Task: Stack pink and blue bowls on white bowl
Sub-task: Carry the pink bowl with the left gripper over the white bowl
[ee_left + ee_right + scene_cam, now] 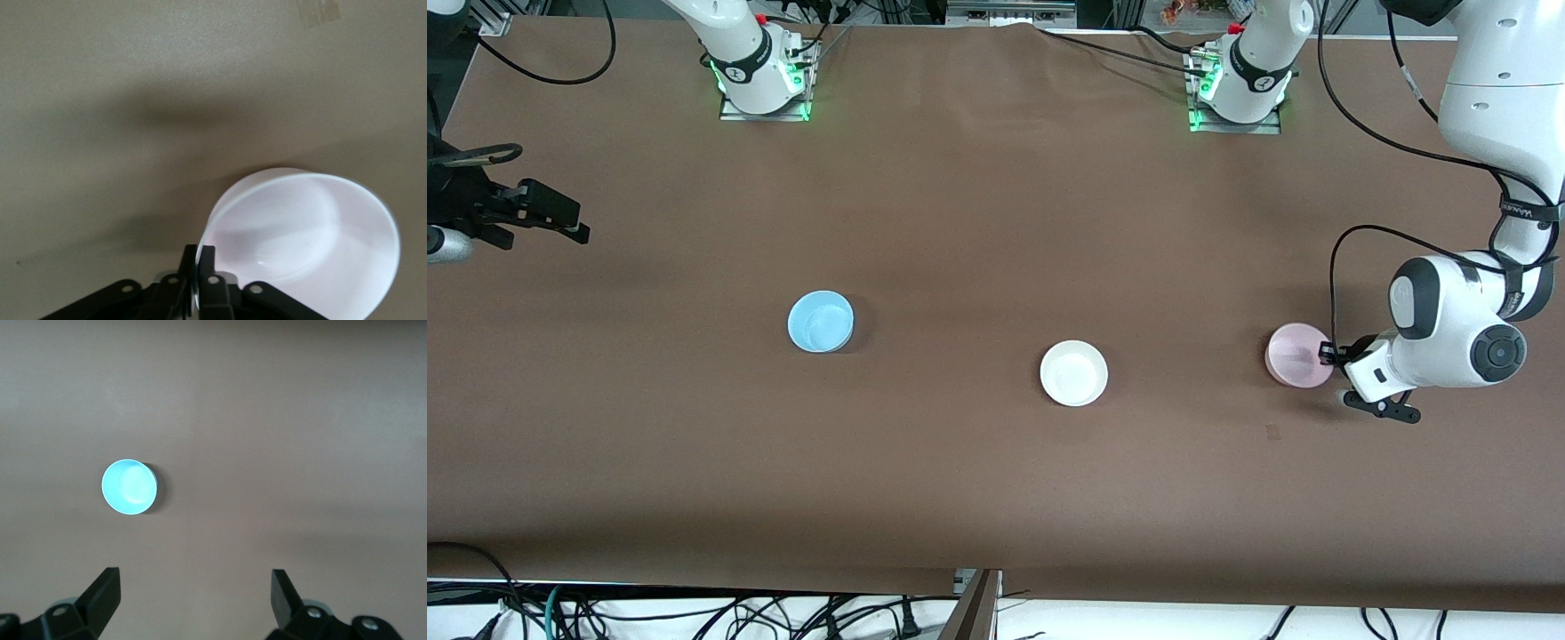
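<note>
1. The table (978, 498) carries a brown cover, and three small bowls sit on it in a loose row running between the two arms' ends.
2. The white bowl (1073, 372) stands upright near the middle of the row, empty, with nothing touching it.
3. The blue bowl (821, 321) sits at about ten o'clock from the white bowl, toward the right arm's end of the table and slightly farther from the front camera. It is upright, empty and well apart from the other two.
4. The pink bowl (1299, 355) sits at about three o'clock from the white bowl, toward the left arm's end, well apart from it.
5. The left gripper (1327, 353) is down at the pink bowl's rim, on the edge facing the left arm's end of the table. In the left wrist view its fingers (207, 267) are pinched tight together on the thin wall of the pink bowl (307, 233), one inside the rim and one outside.
6. The right gripper (560, 218) waits in the air over the right arm's end of the table, at about ten o'clock from the blue bowl and well apart from it. The right wrist view shows its fingers (105, 593) spread wide with nothing between them, and the blue bowl (130, 486) below on the cover.
</note>
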You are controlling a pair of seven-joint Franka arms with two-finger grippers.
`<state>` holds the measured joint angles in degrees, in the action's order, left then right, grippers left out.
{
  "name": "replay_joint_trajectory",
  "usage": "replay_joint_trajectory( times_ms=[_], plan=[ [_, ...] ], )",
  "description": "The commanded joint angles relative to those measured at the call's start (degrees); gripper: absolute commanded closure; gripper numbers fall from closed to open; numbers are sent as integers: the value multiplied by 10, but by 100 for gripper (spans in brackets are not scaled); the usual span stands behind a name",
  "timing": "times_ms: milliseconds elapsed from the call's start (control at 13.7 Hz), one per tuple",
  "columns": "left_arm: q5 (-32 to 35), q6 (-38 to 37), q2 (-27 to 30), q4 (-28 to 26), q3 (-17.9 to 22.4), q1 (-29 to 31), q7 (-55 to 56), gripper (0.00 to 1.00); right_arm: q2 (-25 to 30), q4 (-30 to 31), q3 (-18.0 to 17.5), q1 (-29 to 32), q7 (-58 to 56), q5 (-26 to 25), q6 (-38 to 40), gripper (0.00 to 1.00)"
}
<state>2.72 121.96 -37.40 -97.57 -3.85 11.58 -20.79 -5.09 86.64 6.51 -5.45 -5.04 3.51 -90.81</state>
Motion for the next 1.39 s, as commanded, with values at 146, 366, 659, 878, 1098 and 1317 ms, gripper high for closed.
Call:
replay_joint_trajectory(
  times_ms=[146, 366, 659, 878, 1098, 1317],
  plan=[
    [-5, -30, 30, 10, -7, -1, -16, 100, -1, -7, 1, -1, -5, 4, 7, 1],
    [-5, -84, 70, 17, -66, -2, -8, 100, -1, -7, 1, 0, -4, 5, 6, 0],
    [-13, -93, 75, 52, -123, -30, 90, 100, -1, -7, 2, 1, -4, 5, 0, 1],
    [-17, -92, 37, 119, -123, -102, 244, 100, -1, -8, 2, 2, -3, 5, -1, 1],
    [-25, -88, -22, 178, -122, -172, 412, 100, -1, -8, 3, 4, -2, 6, -1, 1],
    [-38, -83, -45, 201, -122, -193, 484, 100, -1, -8, 6, 6, -2, 5, -2, 0]
  ],
)
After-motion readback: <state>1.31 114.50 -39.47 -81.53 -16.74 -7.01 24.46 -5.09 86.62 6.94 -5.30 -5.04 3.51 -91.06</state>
